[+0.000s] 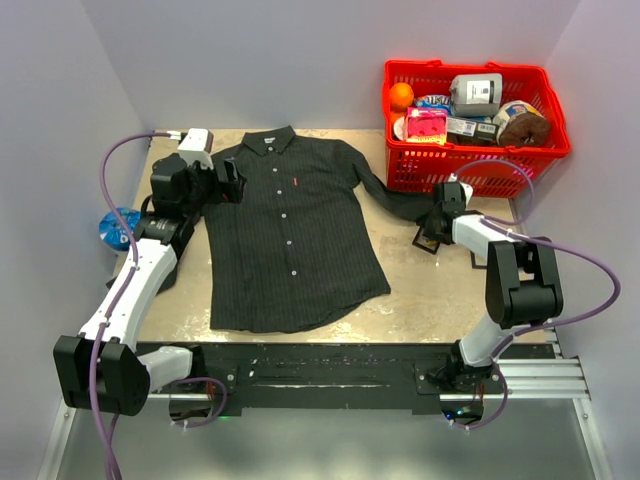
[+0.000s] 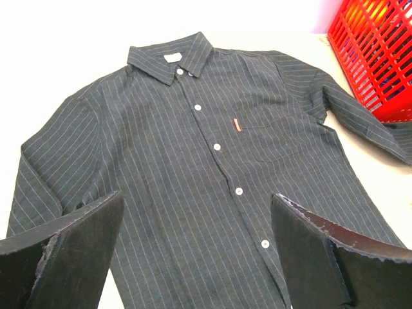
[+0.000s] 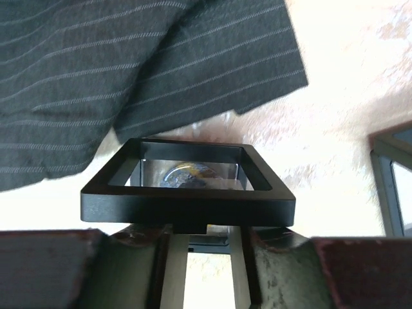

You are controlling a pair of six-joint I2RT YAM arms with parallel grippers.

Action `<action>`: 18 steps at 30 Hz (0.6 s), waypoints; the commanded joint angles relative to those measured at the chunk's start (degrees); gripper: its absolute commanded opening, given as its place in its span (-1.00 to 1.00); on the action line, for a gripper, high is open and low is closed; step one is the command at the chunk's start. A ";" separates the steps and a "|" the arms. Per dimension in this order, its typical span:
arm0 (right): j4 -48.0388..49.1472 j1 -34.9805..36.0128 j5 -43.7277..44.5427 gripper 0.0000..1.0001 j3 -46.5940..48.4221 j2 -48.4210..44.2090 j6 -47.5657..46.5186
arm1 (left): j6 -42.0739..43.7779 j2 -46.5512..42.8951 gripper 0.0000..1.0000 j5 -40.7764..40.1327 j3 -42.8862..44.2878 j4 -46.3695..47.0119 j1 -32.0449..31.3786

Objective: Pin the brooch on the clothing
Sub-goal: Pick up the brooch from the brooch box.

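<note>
**Right wrist view: brooch (image 3: 185, 175) at 12 o'clock of the right gripper (image 3: 206, 235)**

Jaws half closed at the near edge of a black display frame (image 3: 187, 205); grip cannot be told. Brooch lies inside it, on the table (image 3: 347, 129) beside the shirt (image 3: 129, 71) sleeve. Top view: shirt body at 9 o'clock from the frame, collar-to-hem axis 12 to 6. The left gripper (image 2: 196, 199) is spread wide, empty, over the shirt. Right arm is nearer.

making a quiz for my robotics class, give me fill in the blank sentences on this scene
The dark pinstriped collared shirt lies flat on the ____.
The plastic mesh basket at the far right is ____.
The jaws of the left gripper stand ____.
The small black square frame sits beside the shirt's ____.
Missing: table; red; open; sleeve.
</note>
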 commanded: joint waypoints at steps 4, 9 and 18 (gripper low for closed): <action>-4.22 0.65 -3.18 -0.38 -1.95 -2.89 1.70 | 0.29 -2.60 0.99 -0.17 -0.17 2.72 -0.86; -4.58 1.36 -2.91 -0.18 -2.65 -3.94 2.32 | 0.29 -2.95 0.99 0.27 -0.08 2.81 -0.86; -6.25 1.36 -1.25 0.19 -2.21 -4.91 2.32 | -0.06 -3.48 0.99 1.06 -0.26 3.07 -1.04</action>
